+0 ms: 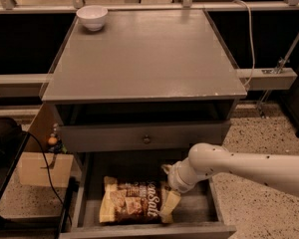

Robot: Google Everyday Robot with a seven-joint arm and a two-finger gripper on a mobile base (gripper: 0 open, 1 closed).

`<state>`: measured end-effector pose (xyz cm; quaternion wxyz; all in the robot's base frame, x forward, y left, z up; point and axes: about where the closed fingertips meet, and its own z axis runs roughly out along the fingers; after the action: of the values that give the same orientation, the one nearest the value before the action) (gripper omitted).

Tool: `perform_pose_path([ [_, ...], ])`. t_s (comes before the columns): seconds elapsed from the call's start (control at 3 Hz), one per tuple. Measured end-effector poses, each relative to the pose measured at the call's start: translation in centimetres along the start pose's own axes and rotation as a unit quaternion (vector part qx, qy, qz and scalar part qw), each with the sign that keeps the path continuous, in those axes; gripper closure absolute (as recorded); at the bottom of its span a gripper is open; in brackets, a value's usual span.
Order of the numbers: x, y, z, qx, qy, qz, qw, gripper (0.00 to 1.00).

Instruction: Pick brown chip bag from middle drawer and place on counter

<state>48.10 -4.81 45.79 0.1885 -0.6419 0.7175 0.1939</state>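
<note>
The brown chip bag point(132, 205) lies flat in the open middle drawer point(195, 210), left of centre, with its white script facing up. My gripper point(167, 188) reaches down into the drawer from the right on a white arm. It is open over the bag's right end, with one tan finger point(169, 206) lying across that end and the other towards the drawer's back. The bag rests on the drawer floor. The grey counter point(144, 59) is above, at the top of the cabinet.
A white bowl point(92, 17) stands at the counter's far left corner. The shut upper drawer front with a round knob point(146, 139) overhangs the open drawer. A cardboard box point(40, 168) and a black cable point(45, 168) are on the floor to the left.
</note>
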Motion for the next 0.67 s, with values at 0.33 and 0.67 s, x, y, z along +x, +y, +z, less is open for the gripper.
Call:
perform_pose_path([
  [0.33, -0.2, -0.2, 3.1, -0.012, -0.015, -0.011, 0.9998, 0.0],
  [0.67, -0.5, -0.2, 4.6, -0.017, -0.023, -0.018, 0.9994, 0.0],
])
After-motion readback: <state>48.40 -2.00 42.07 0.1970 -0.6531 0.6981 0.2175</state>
